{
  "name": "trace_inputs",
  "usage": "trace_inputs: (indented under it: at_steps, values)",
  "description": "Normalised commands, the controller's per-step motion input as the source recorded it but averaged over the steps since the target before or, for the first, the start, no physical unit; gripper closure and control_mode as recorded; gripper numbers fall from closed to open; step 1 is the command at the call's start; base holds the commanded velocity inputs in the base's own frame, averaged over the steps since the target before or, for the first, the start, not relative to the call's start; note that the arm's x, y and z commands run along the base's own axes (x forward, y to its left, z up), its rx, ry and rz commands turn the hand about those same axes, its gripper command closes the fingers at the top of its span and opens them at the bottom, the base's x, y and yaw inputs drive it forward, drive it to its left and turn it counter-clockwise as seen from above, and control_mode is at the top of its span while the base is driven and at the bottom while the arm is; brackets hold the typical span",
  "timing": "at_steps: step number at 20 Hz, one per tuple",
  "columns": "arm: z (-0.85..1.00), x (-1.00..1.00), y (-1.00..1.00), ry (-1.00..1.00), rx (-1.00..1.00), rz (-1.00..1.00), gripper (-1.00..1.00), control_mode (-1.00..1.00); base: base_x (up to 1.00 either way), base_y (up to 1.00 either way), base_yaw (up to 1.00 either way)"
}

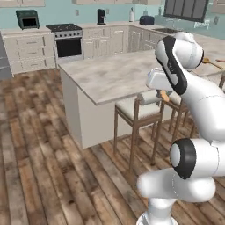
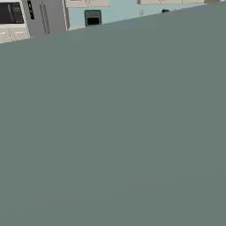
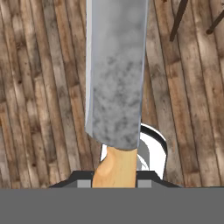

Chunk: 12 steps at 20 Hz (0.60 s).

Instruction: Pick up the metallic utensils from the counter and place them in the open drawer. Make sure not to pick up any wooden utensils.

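Knife (image 3: 116,87), handle in jaws, blade pointing sideways, roughly level.

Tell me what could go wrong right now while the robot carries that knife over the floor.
The gripper pinches only the short handle end of the knife, with the long blade sticking out beyond the fingers; it could pivot or slip and fall onto the wooden floor. In the left base view the arm hangs beside the stools at the counter, so a swing could knock them. The right base view is blocked by a grey surface, leaving that side unchecked.
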Motion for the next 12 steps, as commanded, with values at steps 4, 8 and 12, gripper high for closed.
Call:
trace_inputs:
  at_steps: [4,8,12]
  values:
    - [0.00,0.00,0.00,0.00,0.00,0.00,1.00,1.00,0.51,1.00,-0.36]
    - [0.00,0.00,0.00,0.00,0.00,0.00,1.00,1.00,0.60,1.00,-0.37]
    - [0.00,0.00,0.00,0.00,0.00,0.00,1.00,1.00,0.57,1.00,-0.38]
